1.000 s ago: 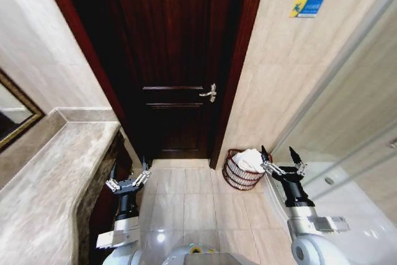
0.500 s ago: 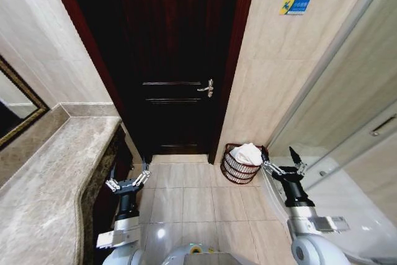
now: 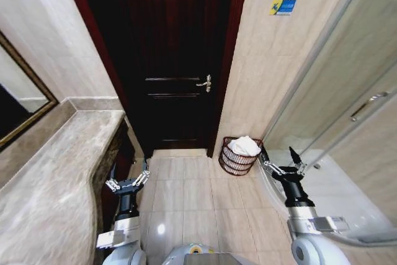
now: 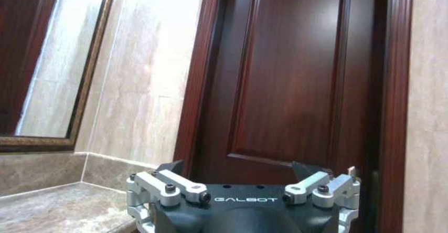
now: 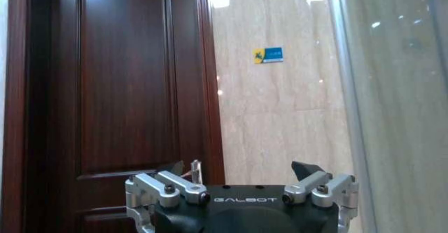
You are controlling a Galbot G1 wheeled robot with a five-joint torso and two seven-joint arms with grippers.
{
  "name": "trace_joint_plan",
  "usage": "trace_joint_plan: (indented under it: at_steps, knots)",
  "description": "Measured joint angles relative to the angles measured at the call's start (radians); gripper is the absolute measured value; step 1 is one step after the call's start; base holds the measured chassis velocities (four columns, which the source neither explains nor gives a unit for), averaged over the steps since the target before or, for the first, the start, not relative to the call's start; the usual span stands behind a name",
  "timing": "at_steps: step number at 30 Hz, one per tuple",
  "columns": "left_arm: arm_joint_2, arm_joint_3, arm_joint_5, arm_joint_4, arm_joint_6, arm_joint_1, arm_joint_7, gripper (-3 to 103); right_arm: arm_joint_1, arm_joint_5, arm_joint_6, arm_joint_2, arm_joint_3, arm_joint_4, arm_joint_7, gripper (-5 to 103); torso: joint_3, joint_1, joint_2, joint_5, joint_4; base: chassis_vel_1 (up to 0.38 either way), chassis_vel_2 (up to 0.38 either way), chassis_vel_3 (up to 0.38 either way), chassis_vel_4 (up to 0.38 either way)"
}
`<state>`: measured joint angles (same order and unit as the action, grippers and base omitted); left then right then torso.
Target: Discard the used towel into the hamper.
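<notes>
We note the hamper [image 3: 240, 156] on the tiled floor [image 3: 186, 197] at the far right, in the corner where the dark wooden door [image 3: 167, 60] frame meets the beige tiled wall [image 3: 273, 72]. A white towel [image 3: 244, 146] is heaped inside it, rising above the rim.

The left gripper [image 3: 128, 178] is held up near us on the left, beside the edge of the marble counter [image 3: 56, 184], its fingers spread and nothing between them. From its wrist camera we see the same spread fingers [image 4: 171, 183] pointing toward the door, with a framed mirror [image 4: 49, 65] on the wall to its left.

The right gripper [image 3: 280, 157] is raised near us on the right, well above the level of the hamper and much nearer than it, not touching. Its fingers are also spread and empty. Its wrist camera looks past the fingers [image 5: 315, 183] at the door, the wall and a small blue and yellow sticker [image 5: 269, 55].

A glass shower partition [image 3: 347, 91] runs along the right side. The door handle [image 3: 204, 83] sits on the right edge of the door.
</notes>
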<state>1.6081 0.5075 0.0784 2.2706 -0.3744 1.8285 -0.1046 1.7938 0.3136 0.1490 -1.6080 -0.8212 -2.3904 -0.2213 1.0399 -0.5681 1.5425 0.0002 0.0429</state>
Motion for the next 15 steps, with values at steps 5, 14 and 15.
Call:
trace_joint_plan:
  at_steps: [5,14,15]
  knots:
    - [0.0,0.0,0.0,0.0,0.0,0.0,0.0,100,0.0,0.0,0.0,0.0,0.0,0.0,0.0,100,0.0,-0.001,0.0,-0.0001,0.0001,0.032,-0.044,-0.068,0.039]
    - [0.0,0.0,0.0,0.0,0.0,-0.001,0.0,100,0.0,0.0,0.0,0.0,0.0,0.0,0.0,100,0.001,-0.003,-0.001,-0.0002,0.0001,-0.032,0.035,0.038,-0.033]
    - [0.0,0.0,0.0,0.0,0.0,0.0,0.0,100,0.0,0.0,0.0,0.0,0.0,0.0,0.0,100,0.001,-0.002,-0.001,-0.0001,0.0001,0.0,0.0,0.0,0.0]
